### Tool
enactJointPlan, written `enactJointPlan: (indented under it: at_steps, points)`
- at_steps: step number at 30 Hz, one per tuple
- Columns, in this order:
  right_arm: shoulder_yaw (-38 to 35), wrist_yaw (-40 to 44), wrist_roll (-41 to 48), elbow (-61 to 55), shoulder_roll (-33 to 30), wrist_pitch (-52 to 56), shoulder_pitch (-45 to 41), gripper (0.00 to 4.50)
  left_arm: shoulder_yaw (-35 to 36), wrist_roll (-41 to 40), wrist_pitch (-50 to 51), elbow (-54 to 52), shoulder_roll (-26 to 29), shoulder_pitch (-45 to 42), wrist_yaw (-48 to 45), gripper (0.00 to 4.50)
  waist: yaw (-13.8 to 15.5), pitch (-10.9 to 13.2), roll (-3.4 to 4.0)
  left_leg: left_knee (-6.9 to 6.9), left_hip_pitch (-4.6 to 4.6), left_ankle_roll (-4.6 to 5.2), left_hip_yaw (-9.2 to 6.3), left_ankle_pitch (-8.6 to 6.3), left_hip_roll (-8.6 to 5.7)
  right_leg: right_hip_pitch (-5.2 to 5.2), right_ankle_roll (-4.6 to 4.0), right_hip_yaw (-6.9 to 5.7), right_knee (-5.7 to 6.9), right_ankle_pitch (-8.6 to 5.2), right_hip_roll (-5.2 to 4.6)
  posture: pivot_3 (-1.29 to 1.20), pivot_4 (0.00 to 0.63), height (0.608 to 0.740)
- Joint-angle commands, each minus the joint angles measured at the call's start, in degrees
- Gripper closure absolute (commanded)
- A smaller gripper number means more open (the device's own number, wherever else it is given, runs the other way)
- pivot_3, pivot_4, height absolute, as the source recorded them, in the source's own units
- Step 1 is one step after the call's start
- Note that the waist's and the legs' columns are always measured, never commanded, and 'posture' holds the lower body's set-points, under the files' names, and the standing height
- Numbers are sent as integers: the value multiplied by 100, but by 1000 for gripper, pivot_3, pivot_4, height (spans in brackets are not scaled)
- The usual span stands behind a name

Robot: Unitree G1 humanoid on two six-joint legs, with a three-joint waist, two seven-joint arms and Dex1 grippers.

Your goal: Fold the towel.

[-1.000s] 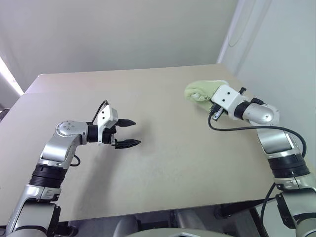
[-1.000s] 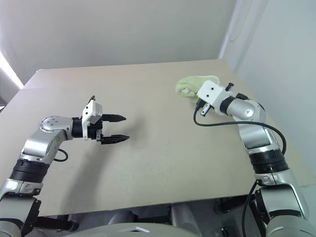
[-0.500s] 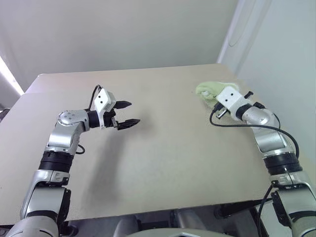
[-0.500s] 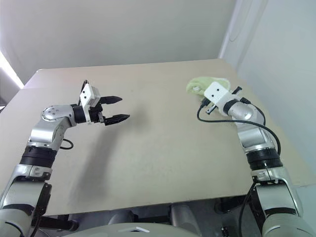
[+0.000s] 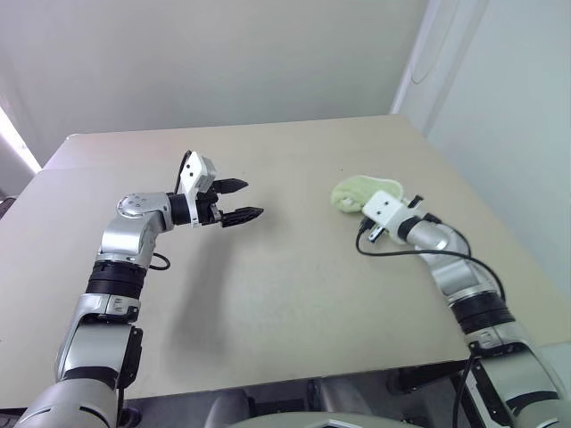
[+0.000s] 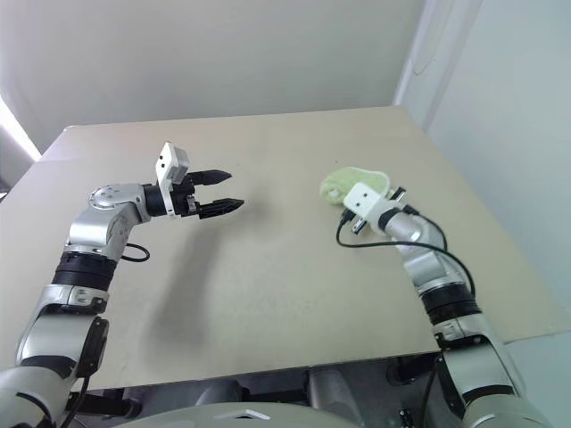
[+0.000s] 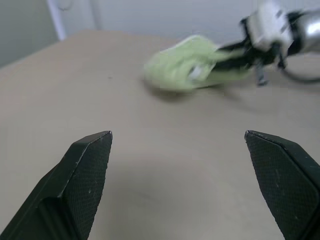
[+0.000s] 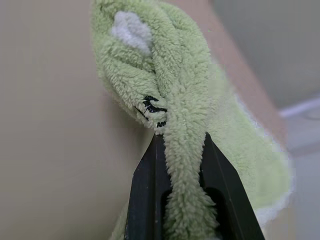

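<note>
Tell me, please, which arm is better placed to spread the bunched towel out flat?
The right. Its gripper is already shut on a fold of the towel. The left gripper hangs open above the bare table, well apart from the towel.

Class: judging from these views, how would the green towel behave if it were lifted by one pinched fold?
The towel lies bunched, so it probably flops and drapes. Its fluffy pile suggests it is light and grips well where the right gripper pinches it.

surface: beige table [image 5: 294, 294] | on it: bunched towel [image 5: 353, 191], right side
</note>
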Motion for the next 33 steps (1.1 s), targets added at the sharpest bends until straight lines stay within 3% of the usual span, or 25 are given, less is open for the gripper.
enactJointPlan:
  at_steps: [1, 7, 25, 33]
  points:
    - [177, -372, -405, 447, -55, -372, 8, 4486, 38, -66, 63, -269, 108, -94, -161, 0, 8, 0, 0, 1, 1, 0, 0, 0, 0, 0, -1, 0, 0, 0, -1, 0, 0, 712]
    - [116, -102, -260, 310, -97, -447, 250, 4486, -16, -163, 525, -709, 214, 21, -398, 0, 12, -2, -3, 2, -1, -1, -2, 0, -6, 1, 2, 1, -3, 0, -6, 0, 0, 712]
    - [-106, 15, -87, 185, -39, -17, 194, 4486, -55, -82, 644, -739, 246, -56, -347, 0, 15, -3, -3, 3, 1, -1, -4, 0, -6, 5, 2, 1, 0, 0, -6, 0, 0, 712]
    - [-390, 277, 397, -161, -55, -116, 132, 1865, -73, -27, 588, -647, 245, -120, -337, 0, 9, -3, -3, 3, 0, -1, -4, 0, -7, 5, 3, 1, 0, 1, -6, 0, 0, 712]
